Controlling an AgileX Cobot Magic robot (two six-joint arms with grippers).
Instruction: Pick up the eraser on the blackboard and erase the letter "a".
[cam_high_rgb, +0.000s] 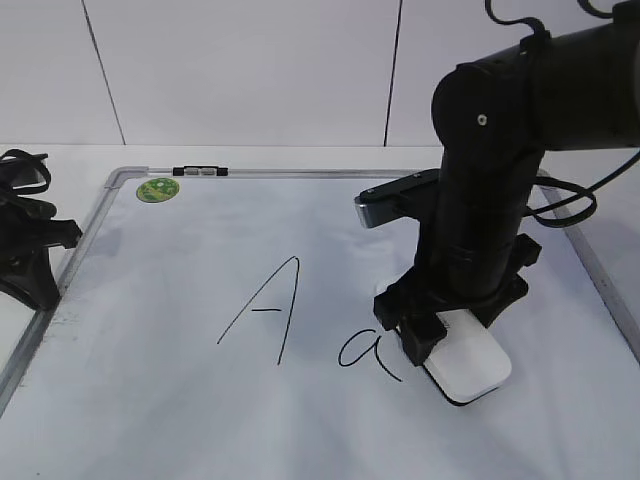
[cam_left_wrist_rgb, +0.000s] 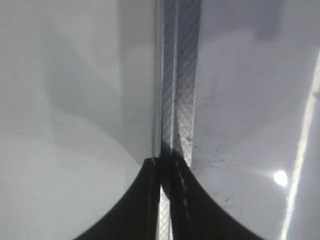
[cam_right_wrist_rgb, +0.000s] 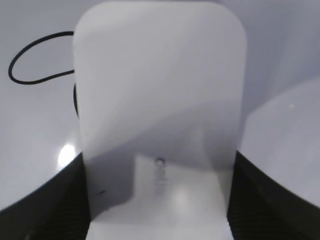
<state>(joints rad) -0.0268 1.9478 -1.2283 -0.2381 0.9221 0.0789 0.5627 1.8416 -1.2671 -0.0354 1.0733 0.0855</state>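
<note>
The white eraser (cam_high_rgb: 470, 365) lies low on the blackboard (cam_high_rgb: 180, 400), just right of the small cursive letter "a" (cam_high_rgb: 362, 350). My right gripper (cam_high_rgb: 445, 322) is shut on the eraser, one black finger on each long side. In the right wrist view the eraser (cam_right_wrist_rgb: 160, 100) fills the middle between the fingers (cam_right_wrist_rgb: 158, 200). There the "a" loop (cam_right_wrist_rgb: 40, 57) shows at upper left, with its right part hidden behind the eraser. My left gripper (cam_high_rgb: 30, 250) rests at the board's left edge. It is shut (cam_left_wrist_rgb: 165, 167) over the metal frame (cam_left_wrist_rgb: 177, 75).
A tall capital "A" (cam_high_rgb: 268, 310) is drawn left of the "a". A round green sticker (cam_high_rgb: 158, 188) sits in the board's far left corner, and a small clip (cam_high_rgb: 200, 172) sits on the top frame. A white tiled wall stands behind.
</note>
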